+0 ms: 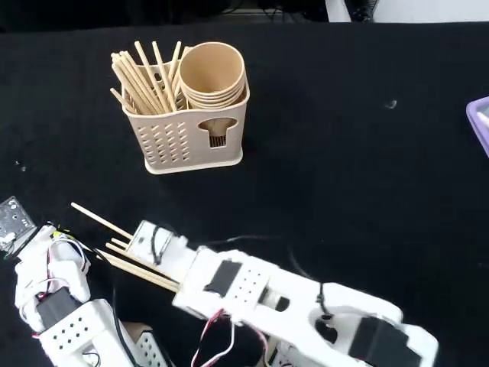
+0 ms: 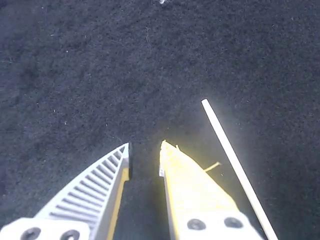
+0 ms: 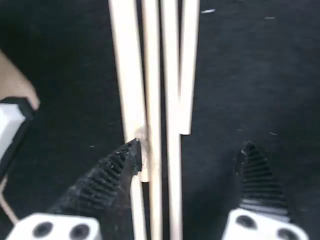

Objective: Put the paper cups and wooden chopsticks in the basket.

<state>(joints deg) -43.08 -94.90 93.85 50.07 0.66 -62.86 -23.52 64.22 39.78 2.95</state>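
Chopsticks (image 1: 141, 269) lie loose in a small bundle on the black table (image 1: 344, 176) near its front edge. One more chopstick (image 1: 99, 219) lies apart from them on the basket side. The right hand (image 3: 190, 150) sits low over the bundle, its fingers spread wide astride the sticks. Its left black finger (image 3: 115, 170) touches one of the sticks, the other stands clear, and nothing is clamped. Its arm stretches in from the front right, lying almost flat over the table. The left hand (image 2: 144, 150) hovers close above the cloth at the front left, released, with a narrow gap between its fingertips. The lone chopstick runs just beside its yellow finger (image 2: 192, 195). Farther back the beige basket (image 1: 187, 141) stands upright, one compartment holding stacked paper cups (image 1: 214, 73), the other wooden chopsticks (image 1: 141, 80) leaning outward. Open table lies between the basket and the arms. A small circuit board on the left arm shows at the left edge, its print too small to read.
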